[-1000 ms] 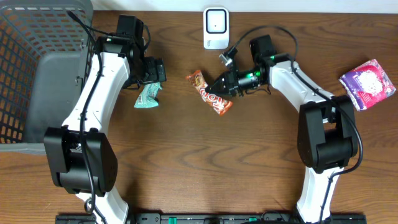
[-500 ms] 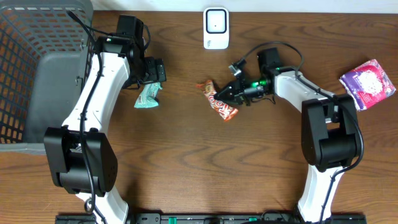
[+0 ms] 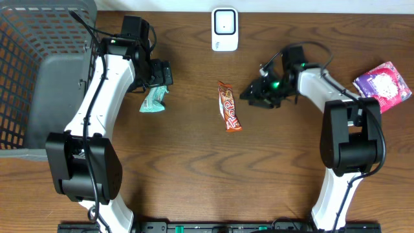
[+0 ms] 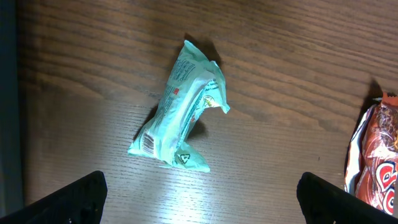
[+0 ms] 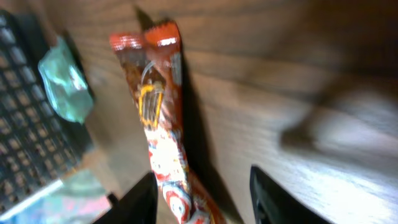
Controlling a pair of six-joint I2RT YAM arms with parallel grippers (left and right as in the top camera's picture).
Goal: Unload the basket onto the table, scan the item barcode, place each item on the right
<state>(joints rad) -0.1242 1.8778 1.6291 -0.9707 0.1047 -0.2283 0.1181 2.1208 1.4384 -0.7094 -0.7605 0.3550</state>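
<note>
Seen from overhead, the orange-red snack bar (image 3: 229,107) lies flat on the wood counter (image 3: 194,168) below the white scanner (image 3: 224,29). Its long axis runs nearly straight away from the robot, the near end tipped slightly right, with the right fingers (image 3: 253,95) just beside it but apart. The left wrist camera shows the left fingers (image 4: 74,196) spread wide above a slanted mint-green packet (image 4: 183,106). The right wrist camera shows its fingers (image 5: 267,193) parted and gripping nothing, the bar (image 5: 163,137) stretching lengthwise away from them.
</note>
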